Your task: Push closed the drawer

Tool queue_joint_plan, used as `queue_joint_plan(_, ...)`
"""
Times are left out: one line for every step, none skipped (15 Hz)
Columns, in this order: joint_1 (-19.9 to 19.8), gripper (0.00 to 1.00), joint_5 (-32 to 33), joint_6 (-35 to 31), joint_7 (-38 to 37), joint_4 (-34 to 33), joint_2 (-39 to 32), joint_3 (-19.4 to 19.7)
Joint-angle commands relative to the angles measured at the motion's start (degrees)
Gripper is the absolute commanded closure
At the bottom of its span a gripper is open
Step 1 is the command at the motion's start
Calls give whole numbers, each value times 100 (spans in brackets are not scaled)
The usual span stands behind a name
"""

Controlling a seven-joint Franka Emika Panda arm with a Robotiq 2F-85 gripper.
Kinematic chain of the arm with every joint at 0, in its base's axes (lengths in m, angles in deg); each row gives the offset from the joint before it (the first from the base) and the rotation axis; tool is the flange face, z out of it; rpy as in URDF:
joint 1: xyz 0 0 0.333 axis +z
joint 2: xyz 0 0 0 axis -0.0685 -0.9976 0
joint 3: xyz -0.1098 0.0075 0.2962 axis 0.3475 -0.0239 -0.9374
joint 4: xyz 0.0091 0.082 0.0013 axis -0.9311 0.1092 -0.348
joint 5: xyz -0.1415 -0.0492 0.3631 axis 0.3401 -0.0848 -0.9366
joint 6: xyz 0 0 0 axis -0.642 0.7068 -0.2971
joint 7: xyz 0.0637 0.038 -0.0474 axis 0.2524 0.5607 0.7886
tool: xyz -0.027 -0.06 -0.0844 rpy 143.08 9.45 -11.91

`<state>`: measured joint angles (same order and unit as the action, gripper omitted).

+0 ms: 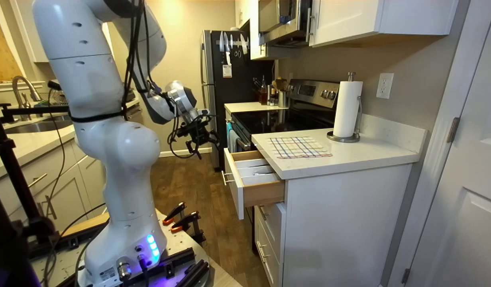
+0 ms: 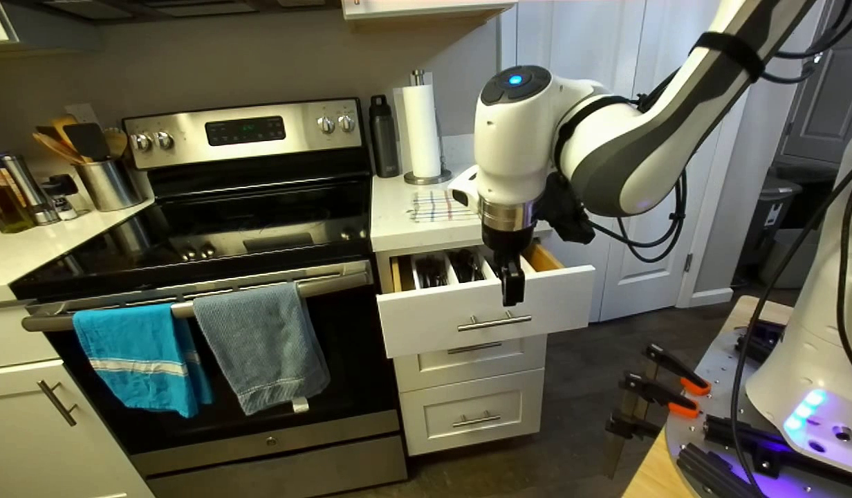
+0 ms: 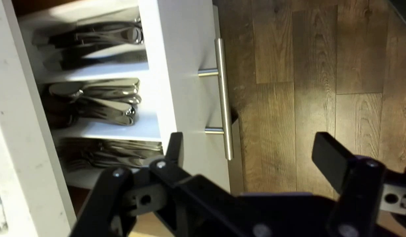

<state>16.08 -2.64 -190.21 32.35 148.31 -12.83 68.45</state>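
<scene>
The white top drawer is pulled out; its front shows in both exterior views and in the wrist view. A metal bar handle is on the front and also shows in the wrist view. Inside, a white divider holds metal cutlery. My gripper is open and empty, pointing down above the drawer's front. In the wrist view, its left finger overlaps the drawer's front edge and its right finger is over the floor. It also shows in both exterior views. No contact with the drawer is visible.
A white countertop lies above the drawer, with a checked cloth and a paper towel roll. The stove with hanging towels stands beside it. Lower drawers are below. Clamps stick out from the robot's base table.
</scene>
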Motion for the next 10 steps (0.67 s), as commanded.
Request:
queue_joint_plan(-187, 0, 1328, -591, -847, -231, -526, -41)
queue_joint_plan(-196, 0, 1699, -671, -1063, -306, -626, 3)
queue_joint_plan(-228, 0, 2086, -751, -1268, -404, -750, 47)
queue_joint_plan(-248, 0, 2436, -797, -1466, -513, -870, 90)
queue_joint_plan(-273, 0, 2823, -864, -1673, -649, -1010, 144)
queue_joint_plan(-288, 0, 3145, -901, -1854, -781, -1141, 191)
queue_joint_plan(-295, 0, 3438, -931, -2031, -927, -1290, 244)
queue_joint_plan(-301, 0, 3715, -945, -2187, -1079, -1450, 292)
queue_joint_plan(-286, 0, 3915, -960, -2307, -1195, -1596, 340)
queue_joint_plan(-267, 0, 4091, -966, -2416, -1294, -1723, 381)
